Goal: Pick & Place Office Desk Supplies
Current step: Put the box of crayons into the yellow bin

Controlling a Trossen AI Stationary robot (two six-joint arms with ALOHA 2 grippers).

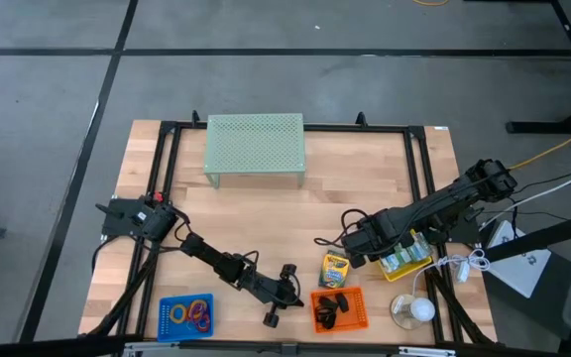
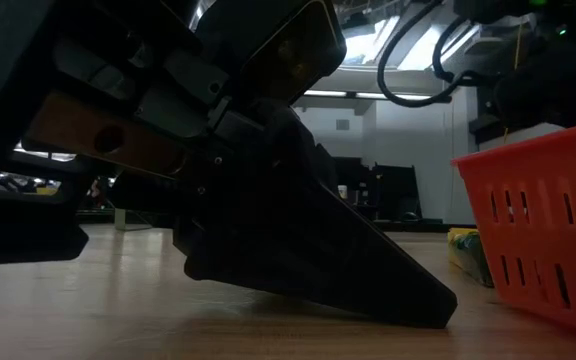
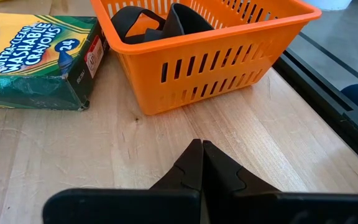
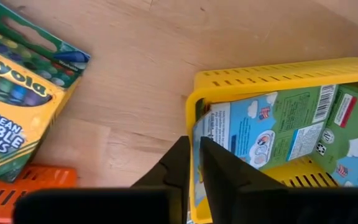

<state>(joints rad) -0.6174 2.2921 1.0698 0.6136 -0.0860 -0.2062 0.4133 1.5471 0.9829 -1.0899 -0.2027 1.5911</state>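
Observation:
My right gripper (image 4: pixel 194 144) points down at the yellow basket (image 4: pixel 272 71), by the wall nearest the loose crayon box (image 4: pixel 17 106). Its fingers are nearly together. Blue-green packs lie tilted inside that basket, their backs up. In the high view the loose crayon box (image 1: pixel 335 270) lies flat on the wood between the yellow basket (image 1: pixel 424 266) and the orange basket (image 1: pixel 315 309), which holds black clips (image 3: pixel 160 22). My left gripper (image 3: pixel 202 149) is shut, low over the table, to the left of the orange basket (image 3: pixel 185 68). My left gripper's shut fingertips (image 2: pixel 443 305) seem to rest on the bare wood, slanting down toward the orange basket. My right gripper comes from above and straddles the yellow basket's wall (image 4: pixel 192 99), one finger outside and one inside over one pack's end (image 4: pixel 205 127). Whether that end is also pinched, I cannot tell.
A blue basket (image 1: pixel 163 315) with coloured rings (image 1: pixel 194 314) stands near the front left. The pale green mesh riser (image 1: pixel 255 147) stands at the far middle. A white round object (image 1: pixel 412 309) lies front right. Black frame rails (image 1: pixel 419 178) run along the table's sides.

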